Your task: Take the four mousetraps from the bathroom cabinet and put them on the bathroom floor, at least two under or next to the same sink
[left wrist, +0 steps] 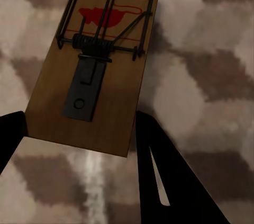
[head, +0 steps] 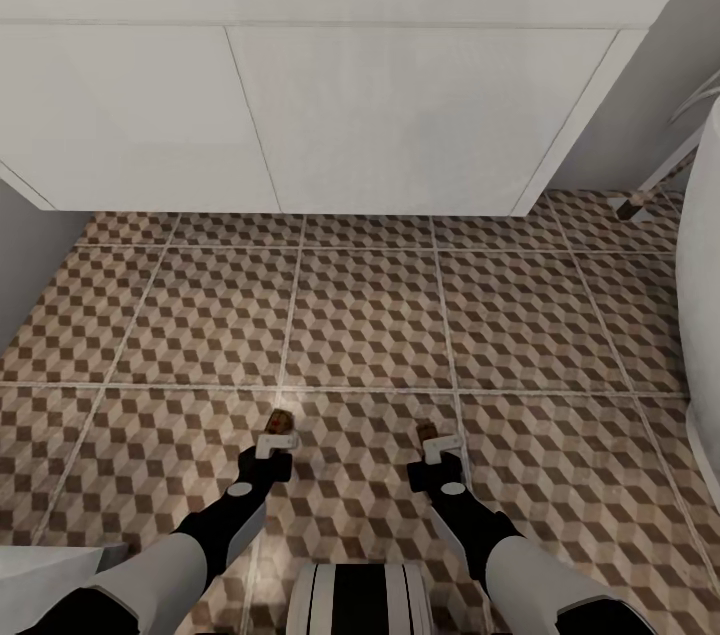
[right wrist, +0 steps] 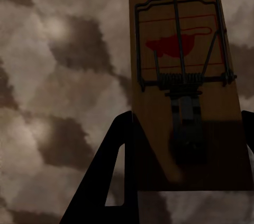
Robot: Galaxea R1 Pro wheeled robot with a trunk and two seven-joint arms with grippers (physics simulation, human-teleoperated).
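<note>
Each hand holds one mousetrap over the bathroom floor [head: 360,315]. My left gripper [head: 275,442] is shut on a small brown mousetrap [head: 281,421]. The left wrist view shows that mousetrap [left wrist: 95,60] close up, with its spring, metal bar and red mouse print, clamped between the black fingers [left wrist: 169,176]. My right gripper [head: 441,447] is shut on a second mousetrap [head: 427,432]. In the right wrist view this mousetrap [right wrist: 185,86] sits between the dark fingers [right wrist: 114,171], with blurred tiles behind it. A white cabinet is in view at the far side.
A white box-like unit with flat door fronts [head: 300,105] spans the far side, its base hanging above the tiles. A grey wall [head: 25,265] closes the left. A white rounded fixture [head: 700,265] and a dark-tipped leg [head: 632,207] stand at the right.
</note>
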